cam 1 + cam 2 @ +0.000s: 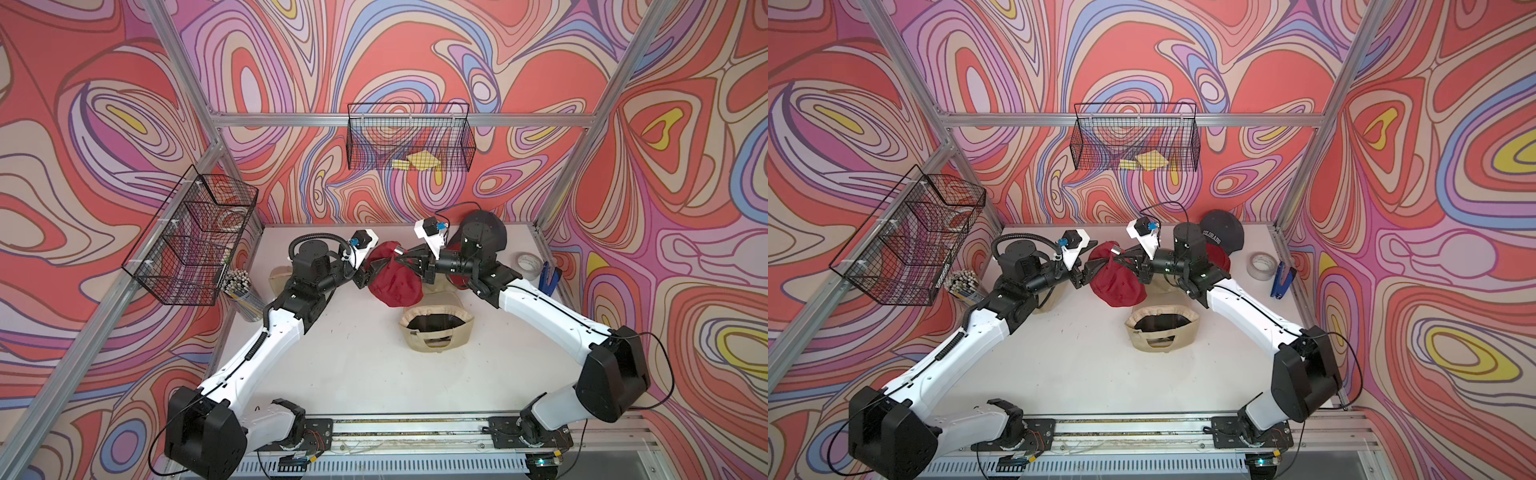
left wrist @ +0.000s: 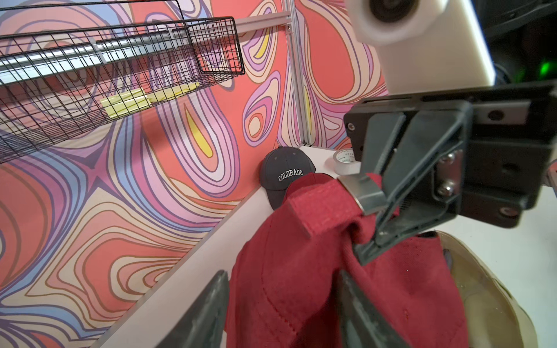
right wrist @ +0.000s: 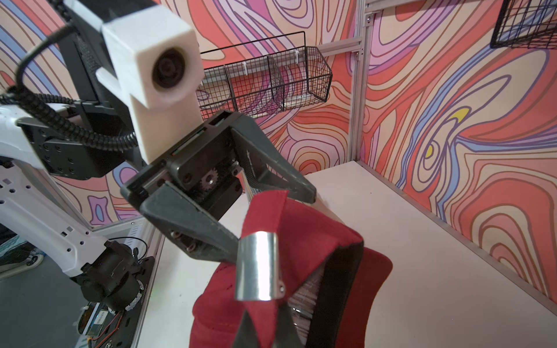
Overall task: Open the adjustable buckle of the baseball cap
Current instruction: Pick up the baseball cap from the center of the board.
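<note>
Right gripper [image 2: 372, 238] pinching red cap [image 1: 395, 286] strap [image 2: 319, 208] beside buckle [image 3: 259, 266], tips buried in cloth, left gripper [image 3: 271, 218] spread, cloth between jaws

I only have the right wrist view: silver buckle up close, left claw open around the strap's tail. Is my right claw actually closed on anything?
Observer: Yes. The left wrist view shows the right claw shut on fabric of the red cap, right beside the buckle.
Operator: Anything close to the cap that I could snag?
Observer: In both top views a beige cap lies upside down on the table, just on the near side of the red one.
Operator: Anything else nearby?
Observer: A dark cap lettered COLORADO sits at the table's far edge.
</note>
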Motion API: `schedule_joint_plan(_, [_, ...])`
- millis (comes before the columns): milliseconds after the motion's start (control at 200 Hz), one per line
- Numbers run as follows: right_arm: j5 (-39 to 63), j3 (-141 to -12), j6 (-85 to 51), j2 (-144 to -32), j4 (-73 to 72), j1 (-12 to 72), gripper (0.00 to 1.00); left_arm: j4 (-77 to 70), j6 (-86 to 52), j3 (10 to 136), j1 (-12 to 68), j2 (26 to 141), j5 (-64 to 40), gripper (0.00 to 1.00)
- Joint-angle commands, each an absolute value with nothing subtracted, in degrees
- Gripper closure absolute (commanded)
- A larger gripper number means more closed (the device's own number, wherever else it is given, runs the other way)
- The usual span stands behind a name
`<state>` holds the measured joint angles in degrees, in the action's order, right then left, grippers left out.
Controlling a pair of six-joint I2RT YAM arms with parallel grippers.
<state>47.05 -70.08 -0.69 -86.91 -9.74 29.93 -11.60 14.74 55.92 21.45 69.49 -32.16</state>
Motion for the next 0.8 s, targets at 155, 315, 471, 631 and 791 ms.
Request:
schedule_joint_plan(155, [48.7, -68.9, -2.4, -87.0, -14.4, 29.9, 1.0, -14.8, 13.4, 56.0, 21.9, 71.3, -34.7, 0.96])
schedule_joint_plan(315, [46.2, -69.5, -3.0, -88.1, -11.8, 30.0, 1.0, -17.7, 9.0, 56.3, 21.8, 72.4, -34.2, 1.0])
schedule_joint_plan(471, [38.1, -76.3, 1.9, -89.3, 6.5, 30.0, 0.62, -17.4, 10.4, 56.4, 21.8, 73.2, -33.3, 1.0])
schedule_joint_plan(631, [30.8, -79.6, 5.2, -85.6, 15.6, 29.5, 0.39, -14.7, 14.7, 57.0, 21.7, 73.9, -32.2, 1.0])
schedule_joint_plan(791, [30.1, -81.4, 6.3, -82.7, 20.4, 29.1, 0.34, -12.3, 18.1, 57.4, 21.7, 74.0, -33.4, 1.0])
